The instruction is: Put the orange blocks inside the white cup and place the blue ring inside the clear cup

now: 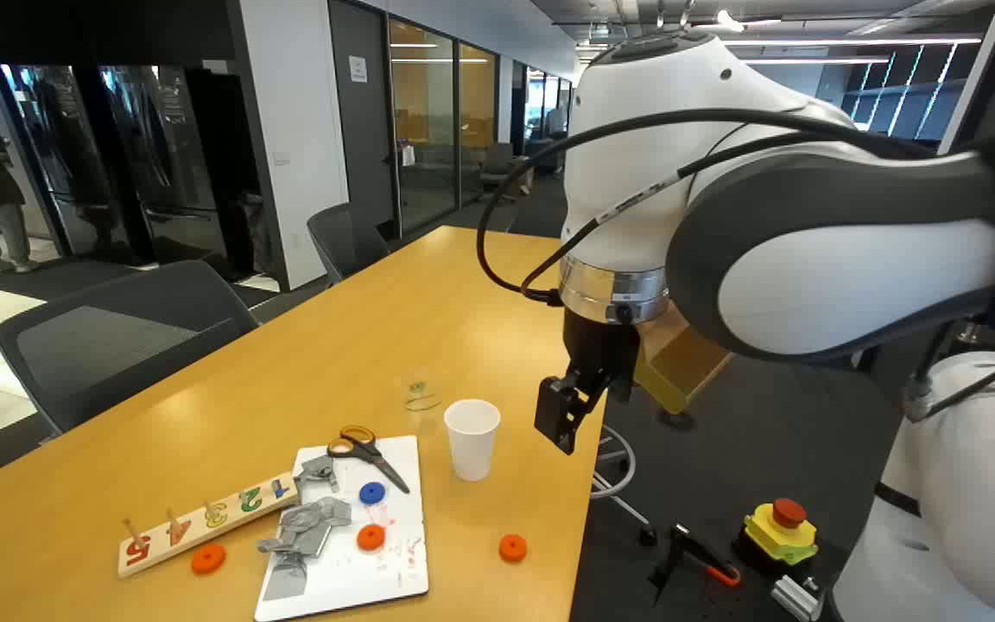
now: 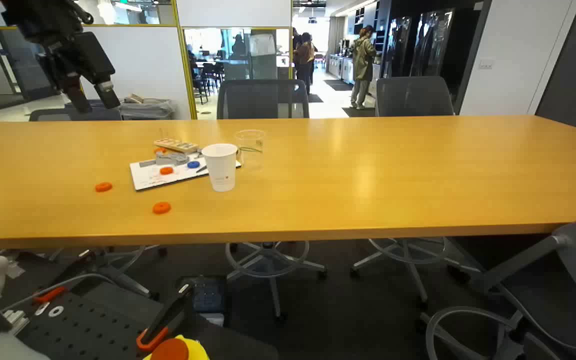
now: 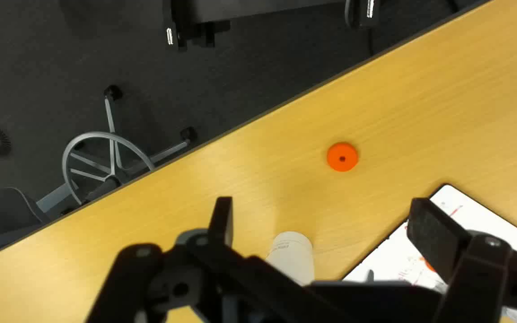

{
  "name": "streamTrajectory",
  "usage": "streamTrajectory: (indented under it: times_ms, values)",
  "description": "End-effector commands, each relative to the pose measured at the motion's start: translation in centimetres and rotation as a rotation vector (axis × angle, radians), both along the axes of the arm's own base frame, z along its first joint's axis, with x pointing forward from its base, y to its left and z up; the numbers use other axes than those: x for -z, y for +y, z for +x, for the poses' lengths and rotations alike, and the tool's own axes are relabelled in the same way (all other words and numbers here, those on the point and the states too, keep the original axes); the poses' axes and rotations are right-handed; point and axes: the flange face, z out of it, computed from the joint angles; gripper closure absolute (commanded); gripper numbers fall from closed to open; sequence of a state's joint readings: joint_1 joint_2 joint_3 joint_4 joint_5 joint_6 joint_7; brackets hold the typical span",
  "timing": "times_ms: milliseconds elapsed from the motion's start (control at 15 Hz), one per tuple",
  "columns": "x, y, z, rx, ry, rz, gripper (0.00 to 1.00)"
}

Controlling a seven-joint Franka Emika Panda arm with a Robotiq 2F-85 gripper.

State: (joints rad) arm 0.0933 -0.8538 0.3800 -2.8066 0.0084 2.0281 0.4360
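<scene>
Several orange blocks are round discs. One lies near the table edge, one on the white board, one beside the number strip, and one left of the board. The blue ring lies on the board; it also shows in an exterior view. The white cup stands upright, also in the wrist view, partly behind the gripper. The clear cup stands beside it, faint in an exterior view. My gripper is open and empty, above the table and apart from everything.
The white board bears scissors and crumpled grey pieces. A wooden number strip with pegs touches the board's side. The table's edge runs close to the nearest orange block. Chairs stand along the far side.
</scene>
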Motion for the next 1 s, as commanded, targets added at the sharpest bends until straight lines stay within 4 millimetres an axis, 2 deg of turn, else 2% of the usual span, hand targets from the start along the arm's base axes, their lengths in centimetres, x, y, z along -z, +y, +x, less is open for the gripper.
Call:
streamTrajectory:
  times_ms: [0, 400, 667, 933]
  values:
    - [0.0, 0.0, 0.0, 0.0, 0.001, 0.0, 0.0]
    - [0.0, 0.0, 0.0, 0.0, 0.002, -0.001, 0.0]
    - [2.2, 1.2, 1.8, -0.023, 0.022, 0.086, 0.0]
    - [6.2, 1.4, 4.6, -0.013, 0.042, 0.175, 0.0]
